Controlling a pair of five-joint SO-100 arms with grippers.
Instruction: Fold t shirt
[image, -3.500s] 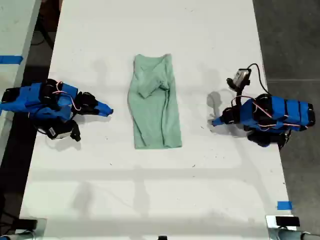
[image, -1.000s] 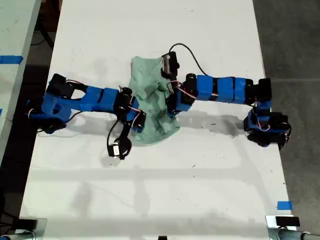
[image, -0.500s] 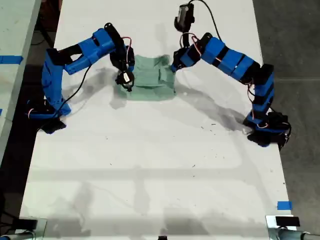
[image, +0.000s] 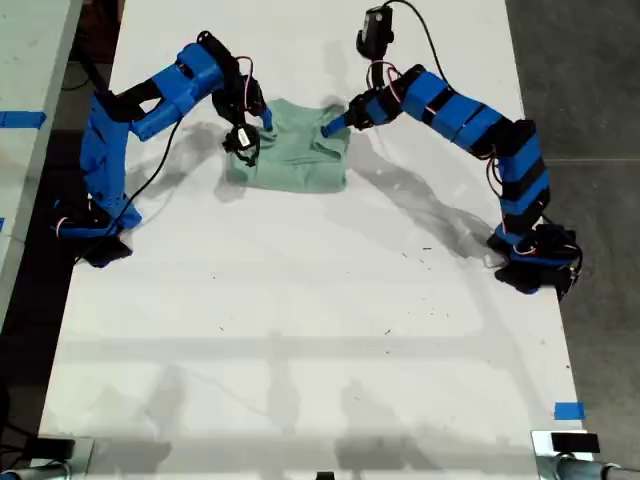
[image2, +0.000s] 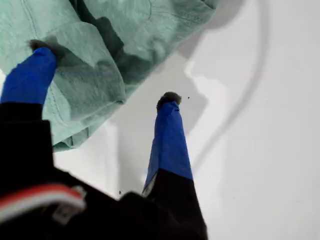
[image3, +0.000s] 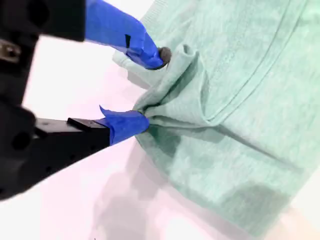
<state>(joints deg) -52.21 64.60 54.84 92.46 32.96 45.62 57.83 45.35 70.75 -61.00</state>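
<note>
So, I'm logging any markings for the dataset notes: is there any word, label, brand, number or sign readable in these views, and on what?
None can be read.
The pale mint-green cloth t-shirt is plain, with no print.
The white table bears no writing.
The blue tape pieces are blank.
My first gripper and my second gripper show no legible label.

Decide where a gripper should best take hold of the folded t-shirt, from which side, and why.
Grip the t-shirt at its layered side edge, coming in low from the exterior view's right: there the cloth bunches into a raised ridge that the jaws can straddle, unlike the flat middle.
</note>
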